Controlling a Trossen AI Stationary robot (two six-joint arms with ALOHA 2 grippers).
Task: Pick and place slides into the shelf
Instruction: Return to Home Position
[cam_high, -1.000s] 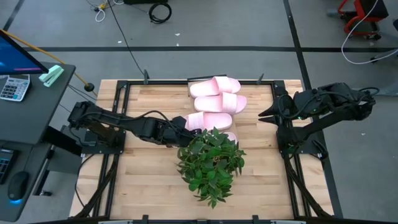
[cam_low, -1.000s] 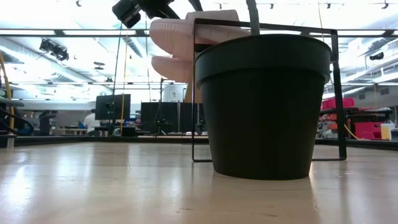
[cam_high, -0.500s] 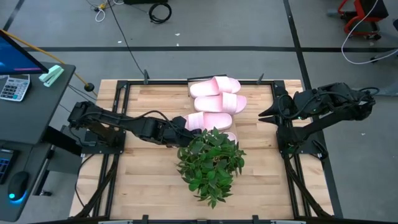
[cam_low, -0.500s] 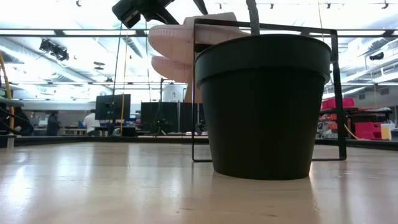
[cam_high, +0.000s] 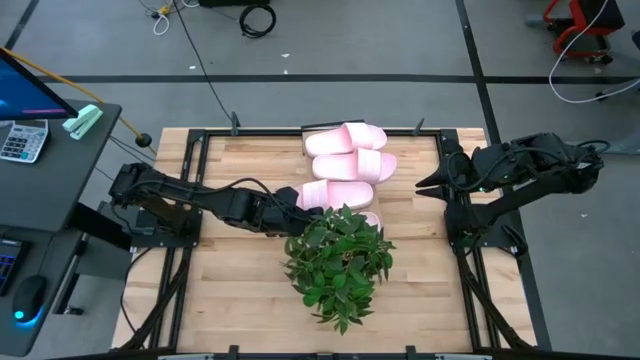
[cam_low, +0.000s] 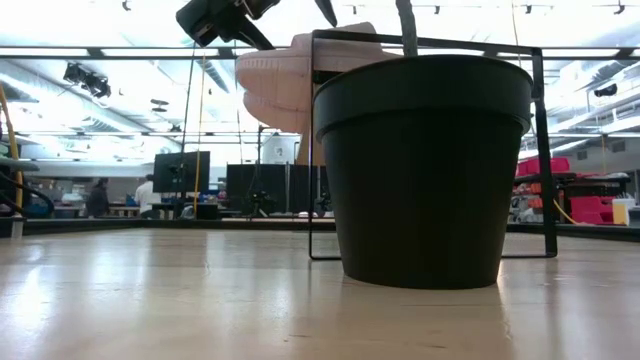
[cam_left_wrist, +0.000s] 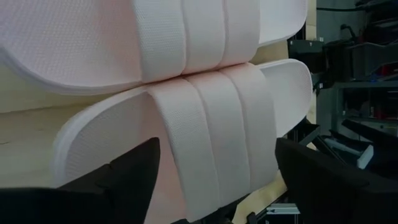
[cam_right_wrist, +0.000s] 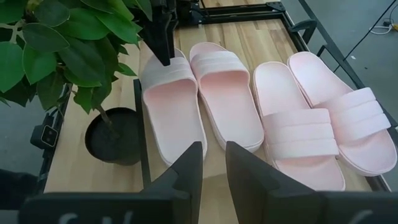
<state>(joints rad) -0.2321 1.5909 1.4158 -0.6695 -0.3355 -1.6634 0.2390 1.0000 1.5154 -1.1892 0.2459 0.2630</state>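
Note:
Four pale pink slides lie side by side on the raised shelf (cam_right_wrist: 239, 34): two far ones (cam_high: 345, 135) (cam_high: 352, 163), a third (cam_high: 335, 193), and the nearest (cam_high: 372, 218), half hidden under plant leaves. My left gripper (cam_high: 298, 203) reaches in from the table's left and is open over the nearest slide (cam_right_wrist: 171, 106). Its fingers stand on either side of that slide's strap (cam_left_wrist: 211, 155). My right gripper (cam_right_wrist: 213, 155) waits at the table's right side, off the shelf, with a narrow gap between its fingers and nothing in it. My left gripper straddles the nearest slide's strap (cam_left_wrist: 186, 137), one finger (cam_left_wrist: 134, 177) on each side of it along the slide's length. The slide lies flat on the shelf beside its neighbour. I cannot tell whether the fingers touch the strap.
A potted plant (cam_high: 340, 262) in a black pot (cam_low: 425, 170) stands on the table right in front of the shelf, and its leaves overhang the nearest slide. The shelf's black metal frame (cam_right_wrist: 140, 124) runs along that slide's edge. People move in the room behind.
In the low view the upper slide has sunk a little toward the one below it, and my left gripper above it has drifted slightly to the side. The high view shows no shift.

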